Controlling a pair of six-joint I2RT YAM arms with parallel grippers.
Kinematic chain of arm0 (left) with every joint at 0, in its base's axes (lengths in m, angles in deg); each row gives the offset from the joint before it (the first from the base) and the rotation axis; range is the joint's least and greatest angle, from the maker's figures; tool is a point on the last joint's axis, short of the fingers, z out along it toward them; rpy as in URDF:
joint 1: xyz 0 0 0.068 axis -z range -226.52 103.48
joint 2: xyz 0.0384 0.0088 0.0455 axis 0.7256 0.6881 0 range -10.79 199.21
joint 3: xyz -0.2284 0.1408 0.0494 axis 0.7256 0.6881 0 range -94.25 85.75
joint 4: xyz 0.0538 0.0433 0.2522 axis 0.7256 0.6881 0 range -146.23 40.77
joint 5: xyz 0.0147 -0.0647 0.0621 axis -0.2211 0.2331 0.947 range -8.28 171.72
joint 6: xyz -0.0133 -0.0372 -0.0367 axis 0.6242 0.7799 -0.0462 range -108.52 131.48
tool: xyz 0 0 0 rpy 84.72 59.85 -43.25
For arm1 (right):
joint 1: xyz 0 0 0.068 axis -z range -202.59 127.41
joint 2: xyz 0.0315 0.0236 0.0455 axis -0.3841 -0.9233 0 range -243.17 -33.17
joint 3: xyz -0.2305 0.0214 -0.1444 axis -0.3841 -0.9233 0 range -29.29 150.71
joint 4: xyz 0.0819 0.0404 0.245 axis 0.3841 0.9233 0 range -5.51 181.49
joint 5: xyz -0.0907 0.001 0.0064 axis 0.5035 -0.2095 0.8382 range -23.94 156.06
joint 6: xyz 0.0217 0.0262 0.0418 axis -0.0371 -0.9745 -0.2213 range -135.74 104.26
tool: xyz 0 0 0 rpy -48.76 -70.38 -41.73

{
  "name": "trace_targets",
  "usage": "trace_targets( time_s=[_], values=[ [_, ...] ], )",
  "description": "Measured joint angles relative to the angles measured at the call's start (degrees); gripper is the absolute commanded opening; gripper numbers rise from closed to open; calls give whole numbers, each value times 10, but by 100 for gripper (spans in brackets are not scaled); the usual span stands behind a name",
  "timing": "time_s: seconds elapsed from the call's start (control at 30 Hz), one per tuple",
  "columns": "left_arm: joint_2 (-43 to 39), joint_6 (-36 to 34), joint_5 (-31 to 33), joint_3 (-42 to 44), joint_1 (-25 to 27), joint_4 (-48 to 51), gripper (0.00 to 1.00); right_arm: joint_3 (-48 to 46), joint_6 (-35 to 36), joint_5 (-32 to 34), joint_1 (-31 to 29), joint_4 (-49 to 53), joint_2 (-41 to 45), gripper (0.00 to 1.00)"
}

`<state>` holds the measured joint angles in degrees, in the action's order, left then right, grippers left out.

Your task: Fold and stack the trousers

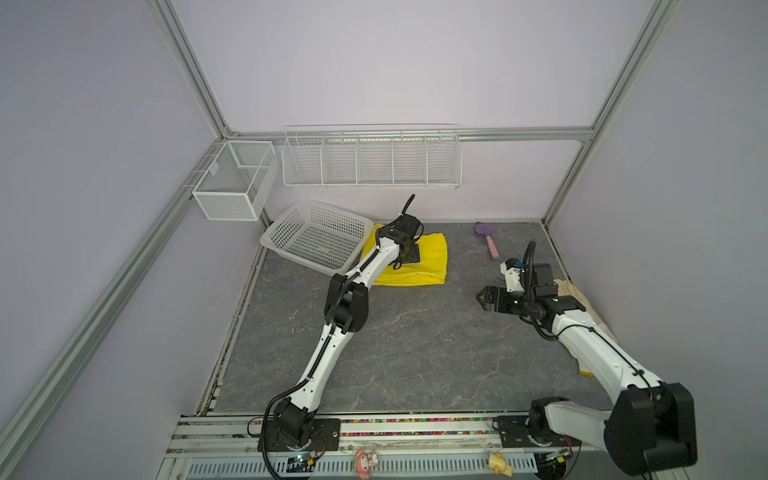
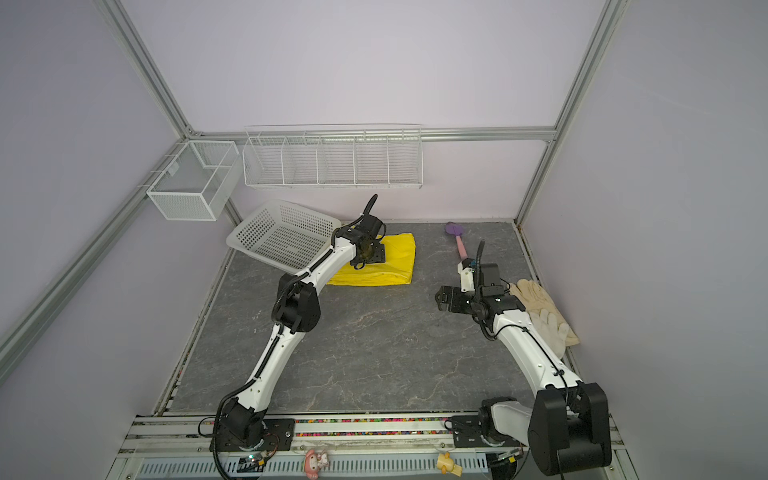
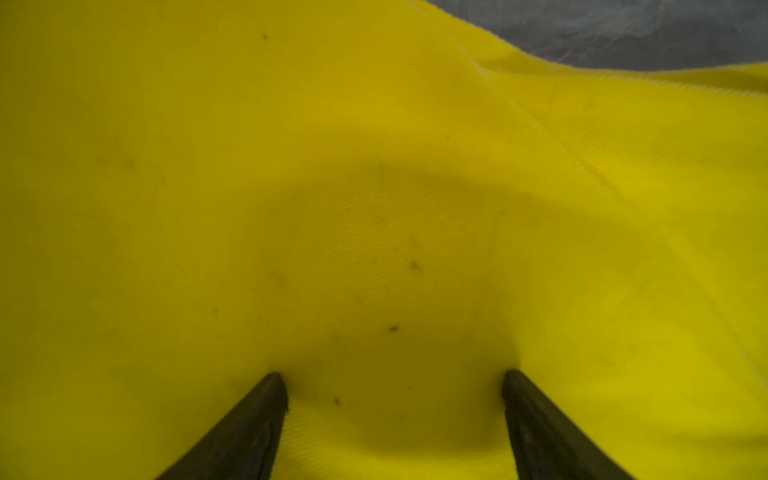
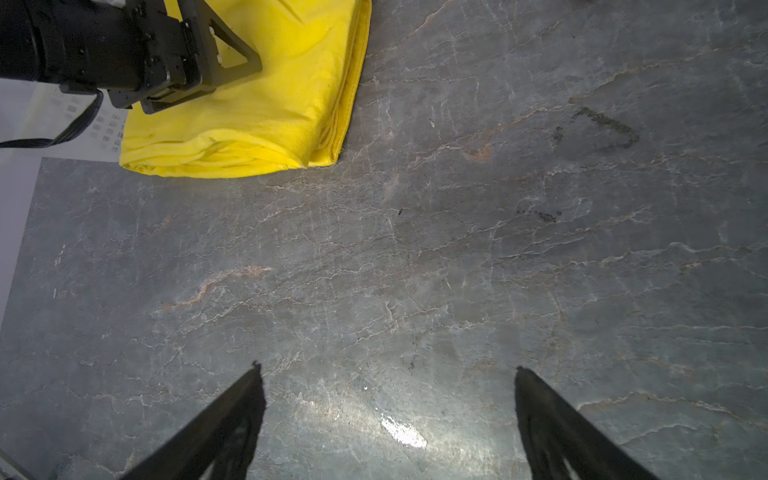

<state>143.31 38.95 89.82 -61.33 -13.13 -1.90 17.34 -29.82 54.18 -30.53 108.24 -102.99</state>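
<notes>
A: Top views both show the grey table [image 1: 415, 353]; where do the trousers [image 1: 432, 266] lie?
B: Folded at its far side, just beside the white basket [image 1: 316, 241].
A: Grippers?
B: Left gripper [image 3: 395, 376] spread wide, tips on the yellow cloth, pinching nothing. Right gripper [image 4: 386, 368] wide too, empty over bare table. Cream gloves [image 2: 540, 311] lie beside its arm.

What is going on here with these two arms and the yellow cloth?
The left claw is open, and its tips seem to press down on the yellow trousers. These lie folded into a compact bundle on the table, beside the white basket. The claw grips nothing. The right claw hangs open and empty over bare table. The cream gloves lie by the right arm.
</notes>
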Motion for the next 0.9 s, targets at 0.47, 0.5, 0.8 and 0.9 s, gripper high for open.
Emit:
trace_targets(
  time_s=[0.47,0.5,0.8,0.9],
  values=[
    [-21,-16,-50,8,0,-43,84,24,0,-14,1,-1,-34,89],
    [-33,-18,-54,15,3,-44,84,27,0,-15,1,2,-37,89],
    [-292,-93,-79,256,28,-61,93,56,5,-29,5,-24,-51,89],
    [-400,-120,-79,385,26,-86,96,57,7,-33,12,-44,-60,89]
  ],
)
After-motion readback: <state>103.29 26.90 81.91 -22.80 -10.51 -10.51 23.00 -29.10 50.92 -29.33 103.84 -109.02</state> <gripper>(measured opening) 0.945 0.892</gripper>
